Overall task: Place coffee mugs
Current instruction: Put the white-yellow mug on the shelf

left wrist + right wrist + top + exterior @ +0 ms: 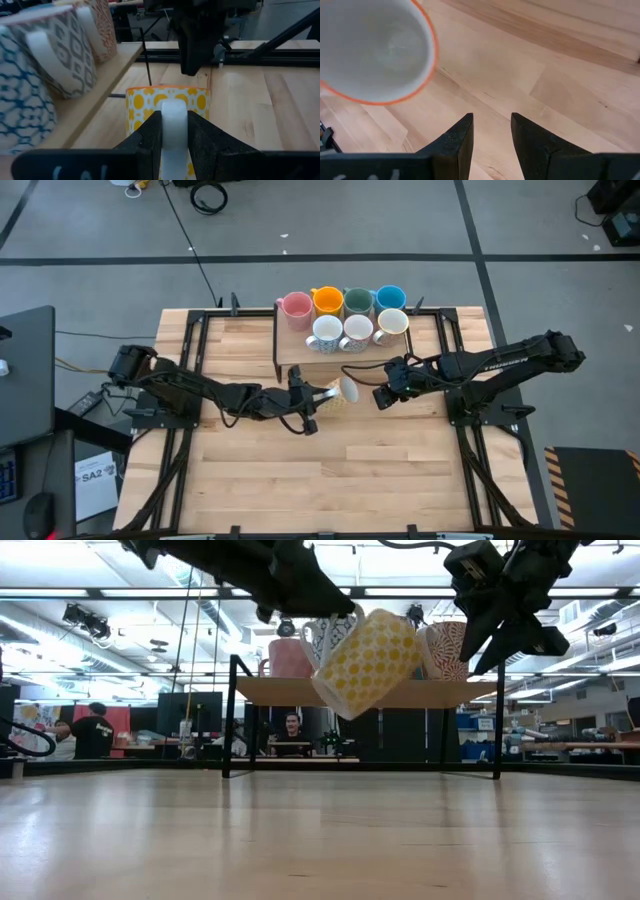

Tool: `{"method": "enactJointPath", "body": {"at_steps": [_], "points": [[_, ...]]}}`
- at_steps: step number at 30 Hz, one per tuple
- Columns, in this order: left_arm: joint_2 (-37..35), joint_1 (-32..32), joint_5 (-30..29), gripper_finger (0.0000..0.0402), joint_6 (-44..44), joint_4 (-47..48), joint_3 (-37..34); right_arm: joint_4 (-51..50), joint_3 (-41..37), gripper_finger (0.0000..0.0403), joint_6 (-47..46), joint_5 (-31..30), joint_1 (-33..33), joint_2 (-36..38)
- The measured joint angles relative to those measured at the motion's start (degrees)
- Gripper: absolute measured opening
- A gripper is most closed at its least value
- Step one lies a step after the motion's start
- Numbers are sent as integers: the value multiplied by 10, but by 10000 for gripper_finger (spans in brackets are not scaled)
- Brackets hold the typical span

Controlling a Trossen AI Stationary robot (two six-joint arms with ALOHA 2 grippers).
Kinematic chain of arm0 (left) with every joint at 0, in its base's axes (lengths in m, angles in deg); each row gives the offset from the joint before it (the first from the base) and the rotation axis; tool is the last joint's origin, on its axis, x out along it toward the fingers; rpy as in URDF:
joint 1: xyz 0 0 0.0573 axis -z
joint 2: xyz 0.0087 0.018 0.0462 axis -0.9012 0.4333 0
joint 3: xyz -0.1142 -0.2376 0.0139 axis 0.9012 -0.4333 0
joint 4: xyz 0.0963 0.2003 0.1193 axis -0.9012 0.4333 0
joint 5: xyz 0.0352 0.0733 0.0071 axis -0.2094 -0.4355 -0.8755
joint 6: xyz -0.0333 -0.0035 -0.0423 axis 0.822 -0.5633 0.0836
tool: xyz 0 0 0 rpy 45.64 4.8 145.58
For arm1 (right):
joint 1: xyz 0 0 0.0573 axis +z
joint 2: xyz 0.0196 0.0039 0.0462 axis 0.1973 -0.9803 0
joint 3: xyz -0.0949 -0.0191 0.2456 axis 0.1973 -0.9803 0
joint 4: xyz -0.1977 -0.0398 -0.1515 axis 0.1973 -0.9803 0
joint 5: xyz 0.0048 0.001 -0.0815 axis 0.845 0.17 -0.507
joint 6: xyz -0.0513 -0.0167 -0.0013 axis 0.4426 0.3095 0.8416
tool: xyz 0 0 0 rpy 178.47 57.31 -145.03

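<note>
Wooden tabletop of pale planks sits in a black frame; grey floor with dark lines around it; low view looks across into a workshop with ceiling lights, and 2 people sit at desks far behind.

Shelf, a raised wooden board on thin black legs, stands at the far middle of the table; 7 mugs on it in 2 rows. Back row: pink mug, orange mug, dark green mug, bright blue mug. Front row: 3 pale mugs, the first blue-patterned, the second and third white inside; all upright, touching or just beside one another.

Left arm reaches in from the table's left edge toward the centre; left gripper is pinching the white handle of the yellow-patterned mug, 1 dark finger on each side of the handle. Mug hangs in the air in front of the shelf, tilted, well clear of the tabletop; its mouth faces the right arm; white body with yellow dot pattern, orange rim line seen in the right wrist view.

Right arm comes in from the table's right edge; right gripper sits just beside the held mug's open mouth, fingers spread with a clear gap, nothing between them; not touching the mug as far as the frames show.
</note>
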Motion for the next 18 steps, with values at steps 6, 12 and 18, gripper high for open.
{"method": "enactJointPath", "body": {"at_steps": [6,12,18], "points": [[-45,0,-14,80,-1,37,0,1,0,138,0,0,0,0],[-89,0,-30,80,-2,67,0,1,0,137,0,0,0,0],[-128,-1,-45,80,-9,89,0,1,0,137,0,0,0,0]]}}
